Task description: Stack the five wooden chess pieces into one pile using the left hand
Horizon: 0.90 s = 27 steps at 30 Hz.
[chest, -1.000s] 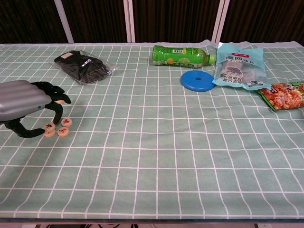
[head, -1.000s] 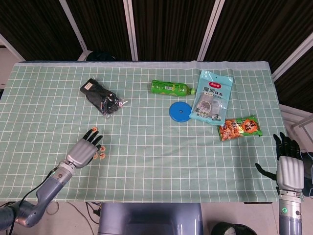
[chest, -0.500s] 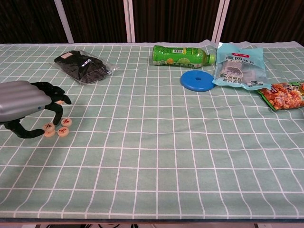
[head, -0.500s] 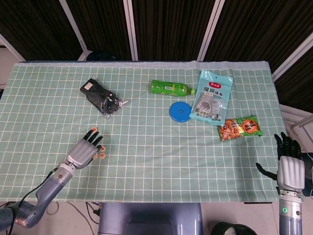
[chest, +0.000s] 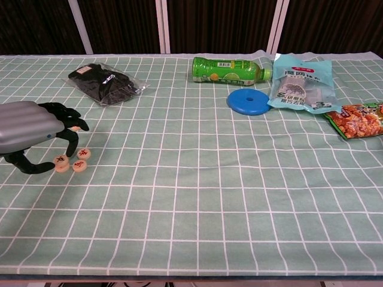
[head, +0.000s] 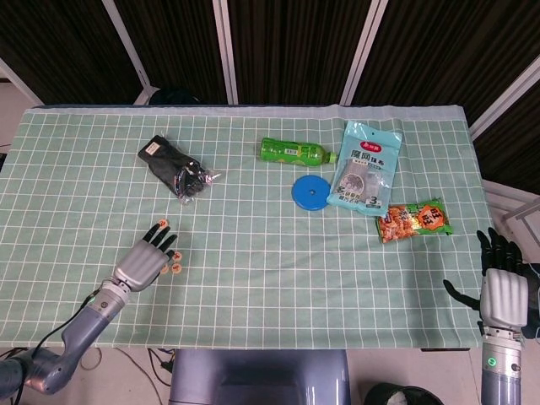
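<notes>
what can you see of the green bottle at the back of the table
The green bottle lies on its side on the checked tablecloth, near the far edge. It looks like clear green plastic with a green and white printed label around its body and a green cap pointing toward the pale blue packet. It appears sealed. The blue disc lies just in front of the cap end, apart from it. Neither hand is near it.

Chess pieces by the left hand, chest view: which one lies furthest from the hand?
The chess piece at the lower right, next to the stacked pair beside the left hand.
</notes>
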### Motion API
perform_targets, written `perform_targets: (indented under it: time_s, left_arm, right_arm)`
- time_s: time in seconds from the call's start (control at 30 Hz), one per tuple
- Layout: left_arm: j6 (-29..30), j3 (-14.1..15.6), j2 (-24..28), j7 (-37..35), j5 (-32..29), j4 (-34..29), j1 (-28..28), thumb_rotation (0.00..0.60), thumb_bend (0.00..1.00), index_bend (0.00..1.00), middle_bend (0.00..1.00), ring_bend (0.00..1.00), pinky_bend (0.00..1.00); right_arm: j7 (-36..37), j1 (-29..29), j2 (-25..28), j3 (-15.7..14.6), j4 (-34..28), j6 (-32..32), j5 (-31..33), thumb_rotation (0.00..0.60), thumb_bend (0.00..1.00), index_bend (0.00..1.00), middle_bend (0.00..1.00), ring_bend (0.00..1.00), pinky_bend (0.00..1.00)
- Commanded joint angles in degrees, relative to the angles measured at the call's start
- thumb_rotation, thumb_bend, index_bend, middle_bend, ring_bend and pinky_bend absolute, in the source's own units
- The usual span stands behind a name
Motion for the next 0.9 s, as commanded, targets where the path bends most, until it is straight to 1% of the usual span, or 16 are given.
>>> perform_targets:
  time_s: [0.03, 0.57, 0.73, 0.9]
  left_arm:
    - [0.0, 0.0, 0.0, 0.2, 0.0, -0.2, 0.0, 0.6, 0.35, 0.44, 0.11, 0.0, 0.08]
    - [0.5, 0.0, 0.7, 1.5, 0.0, -1.4, 0.2, 0.6, 0.35, 0.43, 0.11, 0.0, 0.08]
    - [1.4, -1.0, 0.4, 1.1, 0.1, -1.3, 0.1, 0.6, 0.35, 0.42, 0.11, 0.0, 0.08]
    - [2.1, -2.9, 0.1, 0.9, -0.2, -1.4, -0.7, 0.6, 0.35, 0.4, 0.11, 0.0, 0.08]
  right_arm:
    - [0.0, 0.0, -0.1, 0.1, 0.0, 0.0, 0.1, 0.6, 0.25, 0.06, 0.0, 0.02, 0.0]
    - [0.0, -0.1, -0.2, 0.3, -0.1, 0.1, 0.4, 0.6, 0.25, 0.06, 0.0, 0.02, 0.0]
    - [-0.1, -0.1, -0.3, 0.3, 0.0, 0.1, 0.5, 0.6, 0.25, 0.06, 0.0, 0.02, 0.0]
    - [-0.3, 0.0, -0.5, 0.3, 0.0, 0.0, 0.6, 0.6, 0.25, 0.06, 0.0, 0.02, 0.0]
